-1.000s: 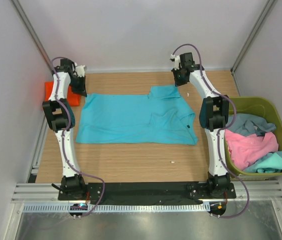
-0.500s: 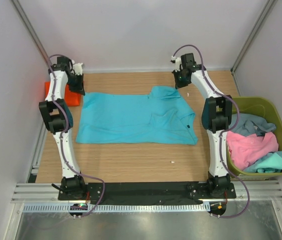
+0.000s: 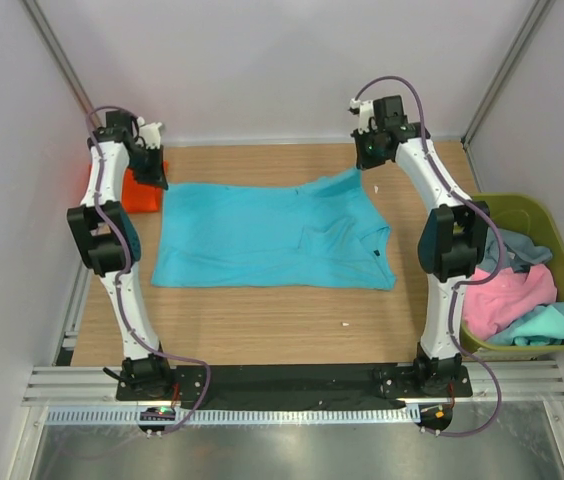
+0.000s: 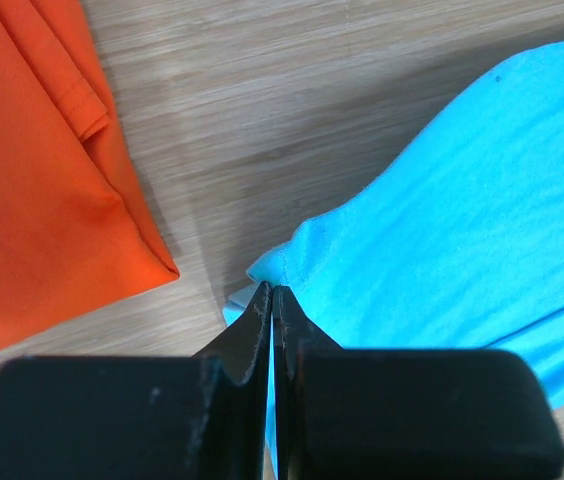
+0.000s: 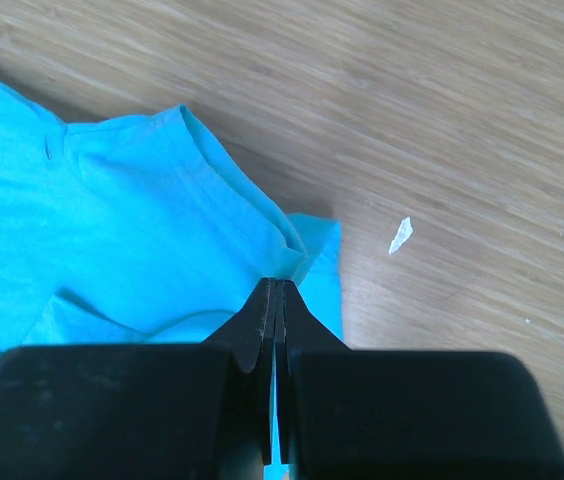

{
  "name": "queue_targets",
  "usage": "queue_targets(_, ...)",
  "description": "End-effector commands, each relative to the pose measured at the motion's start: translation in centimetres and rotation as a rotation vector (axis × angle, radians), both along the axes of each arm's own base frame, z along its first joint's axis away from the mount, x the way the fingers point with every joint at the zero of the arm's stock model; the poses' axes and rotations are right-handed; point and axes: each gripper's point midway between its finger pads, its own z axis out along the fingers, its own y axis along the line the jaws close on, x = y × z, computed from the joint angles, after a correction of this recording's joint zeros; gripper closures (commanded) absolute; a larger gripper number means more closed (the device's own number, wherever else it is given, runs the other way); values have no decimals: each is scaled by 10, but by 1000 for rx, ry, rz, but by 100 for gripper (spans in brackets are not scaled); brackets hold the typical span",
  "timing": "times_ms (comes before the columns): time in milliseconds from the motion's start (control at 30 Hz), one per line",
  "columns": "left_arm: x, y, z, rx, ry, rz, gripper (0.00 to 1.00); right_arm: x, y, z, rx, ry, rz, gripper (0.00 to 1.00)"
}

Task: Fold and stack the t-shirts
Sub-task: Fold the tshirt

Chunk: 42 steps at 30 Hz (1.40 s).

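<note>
A turquoise-blue t-shirt (image 3: 272, 235) lies spread on the wooden table. My left gripper (image 3: 154, 180) is shut on its far left corner (image 4: 292, 255). My right gripper (image 3: 364, 168) is shut on its far right corner (image 5: 262, 235) and holds that corner slightly lifted. A folded bright orange t-shirt (image 3: 140, 192) lies at the far left edge, right beside the left gripper, and fills the left of the left wrist view (image 4: 32, 180). Pink (image 3: 507, 295), grey-blue (image 3: 502, 250) and teal (image 3: 547, 325) shirts lie crumpled in the bin.
An olive-green plastic bin (image 3: 552, 225) stands at the table's right edge, beside the right arm. White walls close the back and sides. A small white scrap (image 3: 346, 323) lies near the front, another (image 5: 400, 235) beside the right gripper.
Both grippers have moved upward, lifting the shirt's far corners. The folded-over flap at the far right has been lifted at its corner.
</note>
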Motion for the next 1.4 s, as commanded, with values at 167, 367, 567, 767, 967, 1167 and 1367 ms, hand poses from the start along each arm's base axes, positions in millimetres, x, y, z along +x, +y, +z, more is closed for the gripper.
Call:
queue_targets(167,-11,14,49,-28,-107,18,100,-30,-2,42,1,-65,21,99)
queue_targets(367,-23,9,51,-33,-102,-1,100,-45,-7,52,-1,-78,20,99)
queue_targets(567,-31,8,55,-38,-101,-13,100,-63,-11,60,-2,-85,20,99)
queue_targets(767,-45,10,57,-45,-91,-23,100,-88,-17,56,-11,-71,16,99)
queue_targets(967,-60,14,54,-48,-68,-22,100,-109,-23,50,-24,-58,17,99)
queue_targets(1167,-78,11,48,-47,-37,-40,100,-127,-25,37,-21,-22,18,99)
queue_targets(1367,-95,8,32,-55,30,-47,100,-149,-25,23,-8,17,24,99)
